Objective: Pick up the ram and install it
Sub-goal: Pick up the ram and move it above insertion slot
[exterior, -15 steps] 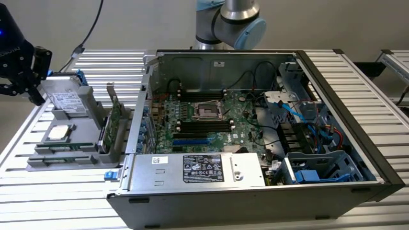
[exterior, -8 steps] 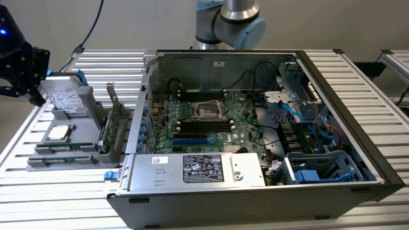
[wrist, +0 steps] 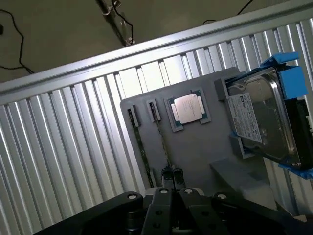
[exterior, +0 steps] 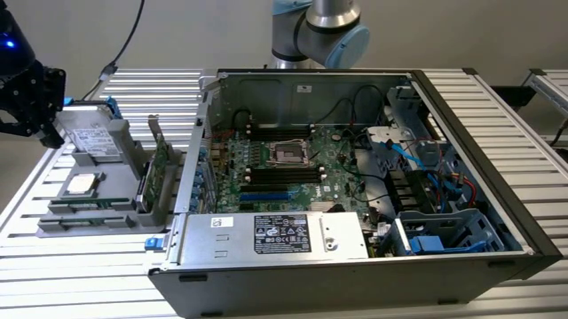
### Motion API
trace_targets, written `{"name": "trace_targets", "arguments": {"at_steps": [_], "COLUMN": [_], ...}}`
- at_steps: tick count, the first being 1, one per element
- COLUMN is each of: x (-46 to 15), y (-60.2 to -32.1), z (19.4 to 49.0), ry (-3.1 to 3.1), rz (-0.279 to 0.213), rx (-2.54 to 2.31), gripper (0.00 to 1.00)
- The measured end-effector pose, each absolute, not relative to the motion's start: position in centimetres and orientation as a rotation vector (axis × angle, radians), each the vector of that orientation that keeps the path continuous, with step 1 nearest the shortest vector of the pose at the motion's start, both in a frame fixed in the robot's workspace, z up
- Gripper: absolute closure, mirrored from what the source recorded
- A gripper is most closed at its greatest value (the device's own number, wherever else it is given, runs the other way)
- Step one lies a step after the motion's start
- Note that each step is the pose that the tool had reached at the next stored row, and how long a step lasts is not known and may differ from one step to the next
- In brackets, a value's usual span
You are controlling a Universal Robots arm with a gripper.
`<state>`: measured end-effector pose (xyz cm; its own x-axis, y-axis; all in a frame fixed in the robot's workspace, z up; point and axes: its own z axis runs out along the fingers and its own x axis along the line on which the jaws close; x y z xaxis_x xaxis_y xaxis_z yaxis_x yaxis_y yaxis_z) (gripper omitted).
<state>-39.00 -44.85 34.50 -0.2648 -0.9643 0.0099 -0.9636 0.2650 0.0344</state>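
Ram [wrist: 163, 142] is seen on edge in the gray holder [wrist: 195, 147], beside the processor chip [wrist: 188, 108]. Gripper [wrist: 173, 192] is held above, pinched shut, empty. For a clean pick, jaws are best centred on the stick's broad faces.

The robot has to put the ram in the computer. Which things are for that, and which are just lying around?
For the job:
- ram sticks in the gray tray
- gripper, above the tray
- motherboard in the open computer case

Just lying around:
- processor chip
- hard drive
- expansion card
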Motion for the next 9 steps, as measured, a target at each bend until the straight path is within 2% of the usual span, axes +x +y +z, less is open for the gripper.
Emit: {"name": "trace_targets", "arguments": {"at_steps": [9], "x": [-38.99], "y": [-44.85], "z": [34.30], "ry": [-2.313], "rz": [-0.029], "rx": [2.081], "gripper": [0.90]}}
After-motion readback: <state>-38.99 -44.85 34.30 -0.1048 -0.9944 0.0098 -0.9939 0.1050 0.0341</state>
